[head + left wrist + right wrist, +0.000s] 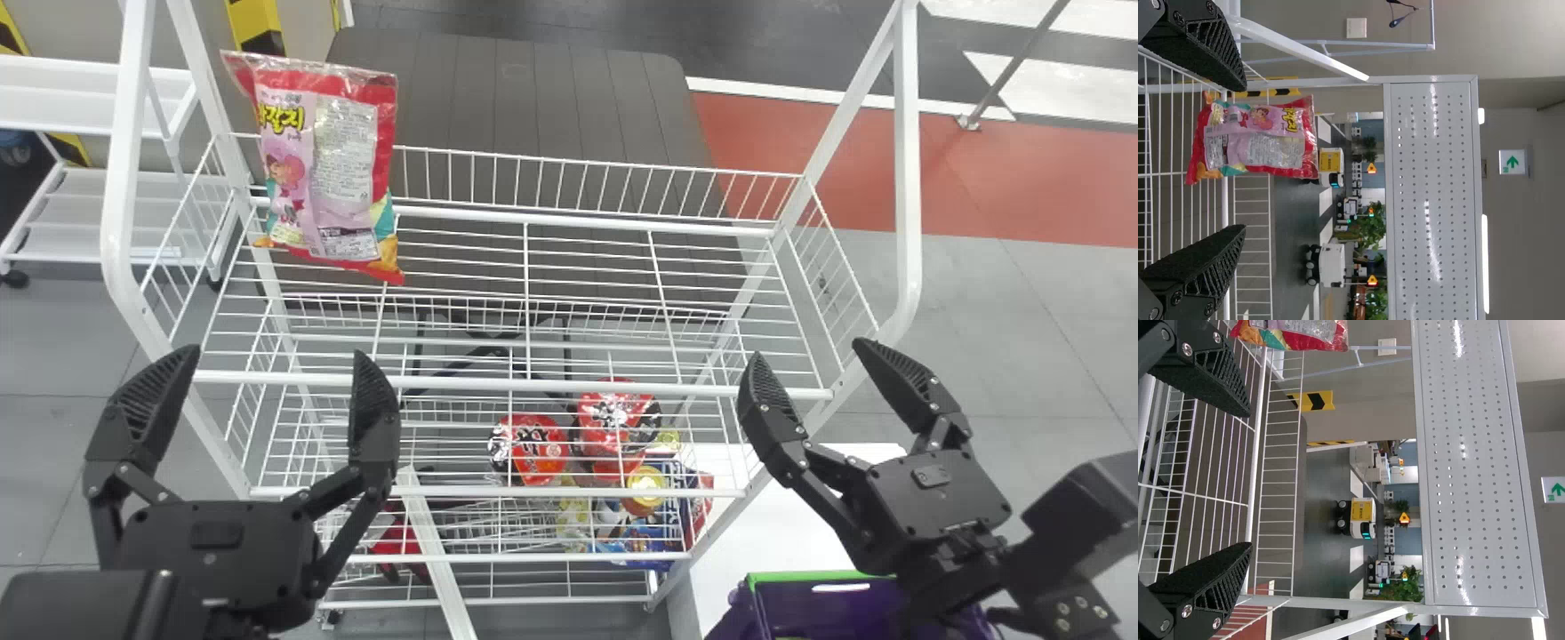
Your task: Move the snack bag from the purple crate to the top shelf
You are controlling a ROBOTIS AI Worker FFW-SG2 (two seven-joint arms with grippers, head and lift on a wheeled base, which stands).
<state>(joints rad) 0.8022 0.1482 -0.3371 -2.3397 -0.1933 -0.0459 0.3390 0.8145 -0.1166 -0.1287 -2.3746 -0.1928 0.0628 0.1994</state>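
Though clear along the top, 1 red-and-pink snack bag (pixel 325 173)

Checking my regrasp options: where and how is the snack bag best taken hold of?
The snack bag stands upright, broad face toward the robot, so probably by both side edges at mid-height, with the open left pincer coming from the front.
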